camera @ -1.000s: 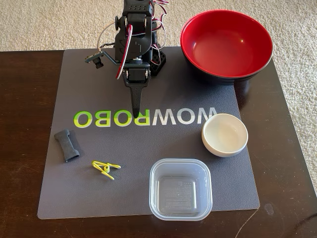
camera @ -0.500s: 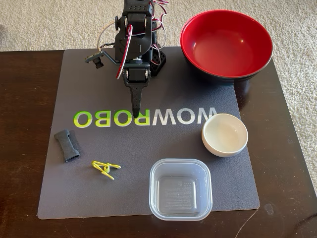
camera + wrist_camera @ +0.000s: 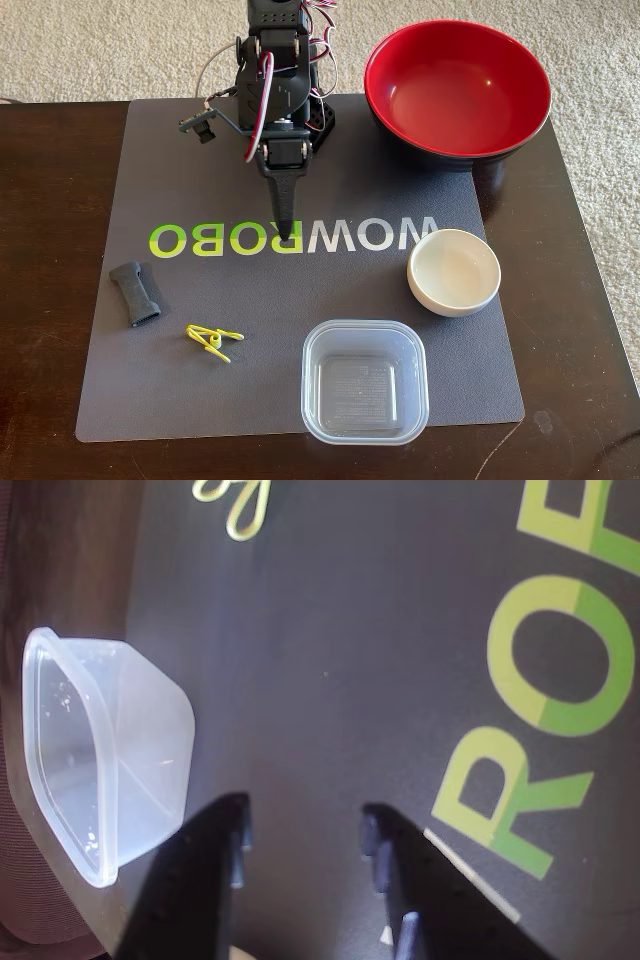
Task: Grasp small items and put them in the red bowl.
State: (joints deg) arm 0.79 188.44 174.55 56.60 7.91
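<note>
Bench (image 3: 40, 300) with grey mat (image 3: 380, 290); nothing moved on it since a second ago, only the arm (image 3: 272, 90) shifted slightly, tip now a bit lower and rightward over the lettering. Likely just starting the reach. Red bowl (image 3: 457, 90) empty at the mat's far right corner. Clear tub (image 3: 365, 382) near the front edge, cream bowl (image 3: 453, 271) right of centre, dark bone-shaped piece (image 3: 135, 293) left, yellow-green clip (image 3: 212, 338) beside it. End effector (image 3: 305, 845) partly open in the wrist view, holding nothing, touching nothing, tub off to its left.
</note>
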